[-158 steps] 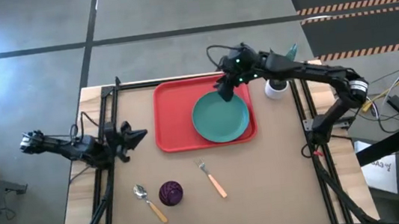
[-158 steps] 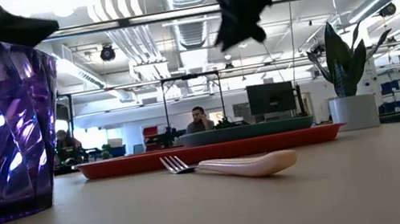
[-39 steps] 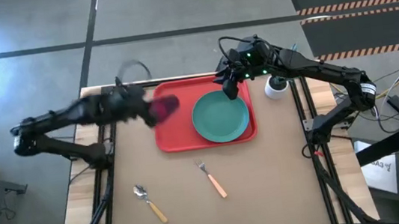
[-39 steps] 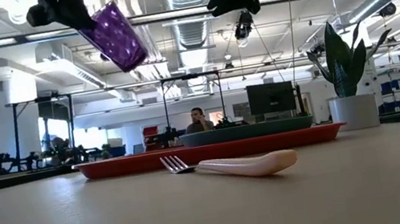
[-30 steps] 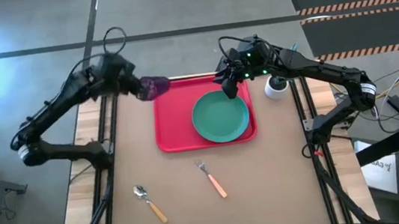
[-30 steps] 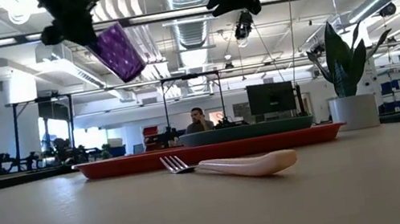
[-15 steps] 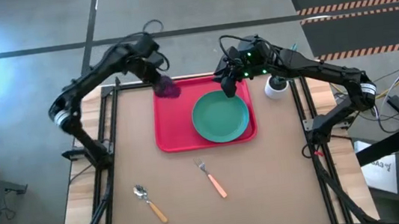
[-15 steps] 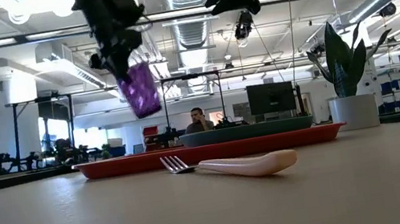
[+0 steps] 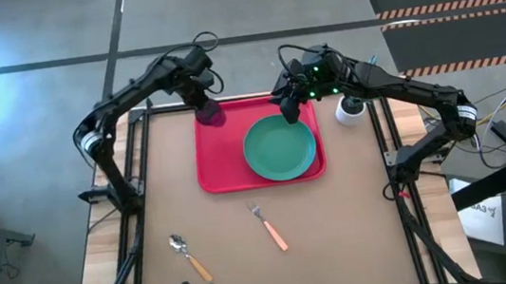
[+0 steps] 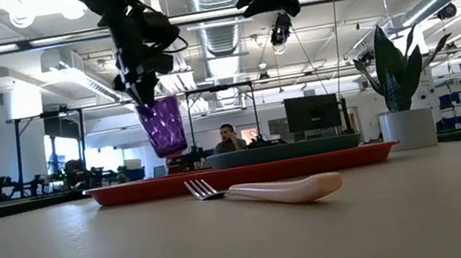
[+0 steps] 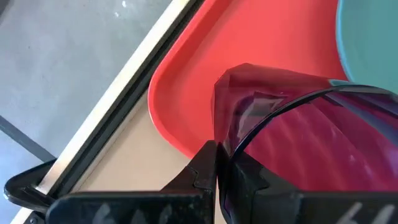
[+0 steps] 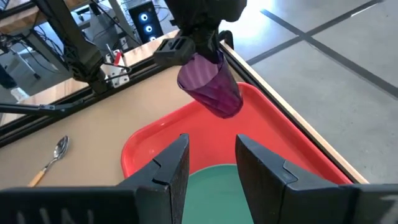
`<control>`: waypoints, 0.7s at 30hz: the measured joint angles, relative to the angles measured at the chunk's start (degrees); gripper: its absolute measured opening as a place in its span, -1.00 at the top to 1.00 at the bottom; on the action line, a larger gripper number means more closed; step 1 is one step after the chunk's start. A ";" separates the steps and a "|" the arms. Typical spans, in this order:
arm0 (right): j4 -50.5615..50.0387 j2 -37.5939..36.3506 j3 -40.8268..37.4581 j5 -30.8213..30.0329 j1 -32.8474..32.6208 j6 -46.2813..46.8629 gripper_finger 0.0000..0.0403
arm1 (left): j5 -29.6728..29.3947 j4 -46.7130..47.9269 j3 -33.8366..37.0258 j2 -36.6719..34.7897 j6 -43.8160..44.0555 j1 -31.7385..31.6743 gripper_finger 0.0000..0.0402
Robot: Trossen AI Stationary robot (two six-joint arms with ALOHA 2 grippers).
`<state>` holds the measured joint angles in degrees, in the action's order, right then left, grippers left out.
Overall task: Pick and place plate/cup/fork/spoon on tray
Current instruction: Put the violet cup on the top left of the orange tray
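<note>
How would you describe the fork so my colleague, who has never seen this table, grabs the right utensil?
Start at the red tray at the table's far middle, which holds the teal plate. On the bare table just in front of the tray's near edge lies the fork. It has tines, unlike the round-bowled spoon with a similar pale handle, which lies farther left and nearer the front edge.
</note>
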<state>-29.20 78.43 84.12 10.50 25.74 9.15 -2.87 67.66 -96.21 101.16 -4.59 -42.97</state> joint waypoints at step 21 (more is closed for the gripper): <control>1.02 0.02 0.00 0.00 0.00 0.26 0.41 | 2.07 0.30 0.03 6.08 -2.04 -0.67 1.00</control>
<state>-28.18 78.46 84.12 10.50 25.74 9.41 -0.80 67.96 -96.18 107.24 -6.63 -43.64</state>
